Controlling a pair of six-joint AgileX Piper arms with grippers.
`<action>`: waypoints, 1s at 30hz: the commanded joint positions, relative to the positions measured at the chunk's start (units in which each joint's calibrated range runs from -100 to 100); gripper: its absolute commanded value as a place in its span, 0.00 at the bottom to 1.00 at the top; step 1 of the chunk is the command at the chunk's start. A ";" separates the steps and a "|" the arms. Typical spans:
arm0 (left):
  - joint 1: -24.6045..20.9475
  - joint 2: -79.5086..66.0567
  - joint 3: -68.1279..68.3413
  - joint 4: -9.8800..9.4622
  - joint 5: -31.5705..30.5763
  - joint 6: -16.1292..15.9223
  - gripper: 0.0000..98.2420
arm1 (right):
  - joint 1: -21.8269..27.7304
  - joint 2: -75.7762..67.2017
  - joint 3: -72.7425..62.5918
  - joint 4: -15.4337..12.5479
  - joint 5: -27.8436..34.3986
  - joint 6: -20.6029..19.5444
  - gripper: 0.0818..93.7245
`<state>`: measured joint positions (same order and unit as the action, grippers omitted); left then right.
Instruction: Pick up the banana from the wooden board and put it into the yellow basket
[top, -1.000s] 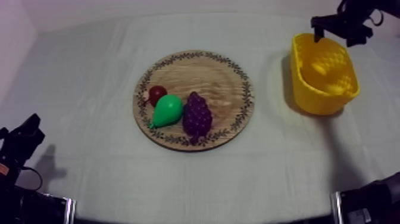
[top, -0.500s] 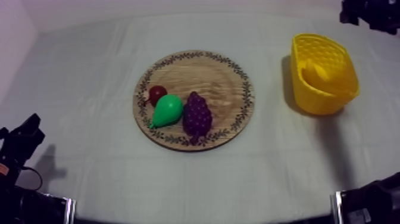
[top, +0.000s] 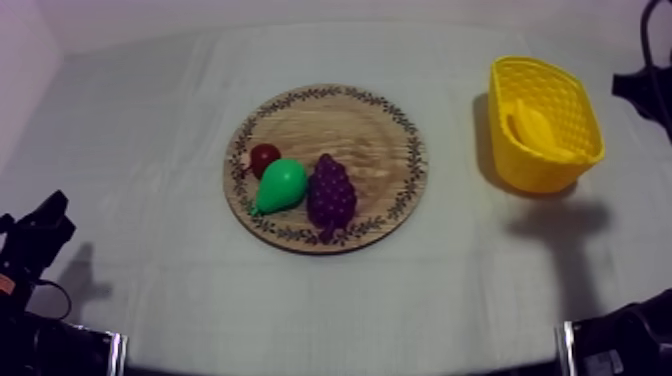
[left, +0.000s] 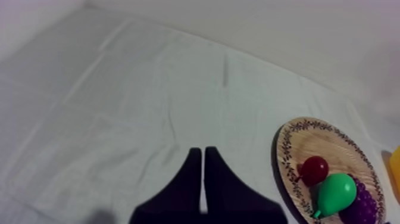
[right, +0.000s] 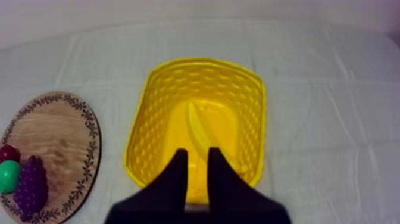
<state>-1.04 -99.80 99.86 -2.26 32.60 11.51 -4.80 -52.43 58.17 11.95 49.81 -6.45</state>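
Banana (right: 200, 128) lies in the basket (right: 156, 128), clear of the board (right: 59, 137). Nearest you, the right jaws stand slightly apart and empty high up, to the right of the basket. The left jaws rest pressed together over bare worktop (left: 119, 107). Placement looks done, so draw the right arm up and back. Keep the jaws off the rim so that the basket is not dragged.

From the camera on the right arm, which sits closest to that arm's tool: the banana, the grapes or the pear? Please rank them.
1. Banana, lying in the yellow basket right in front of the right tool.
2. Bunch of grapes, off to the side on the wooden board.
3. Pear, also on the board, just beyond the grapes.
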 joint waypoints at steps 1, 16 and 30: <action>-0.01 -0.03 0.03 -0.01 -0.02 -0.01 0.00 | 0.66 -3.90 6.74 -0.63 -1.31 0.52 0.02; -0.01 -0.03 0.03 -0.01 -0.02 -0.01 0.00 | 7.60 -26.73 26.73 -11.90 -5.24 11.46 0.00; -0.01 -0.03 0.03 -0.01 -0.02 -0.01 0.00 | 10.19 -38.87 37.10 -15.29 -3.61 15.58 0.00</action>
<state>-1.04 -99.80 99.86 -2.26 32.60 11.51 5.36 -90.91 95.05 -3.21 46.12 9.10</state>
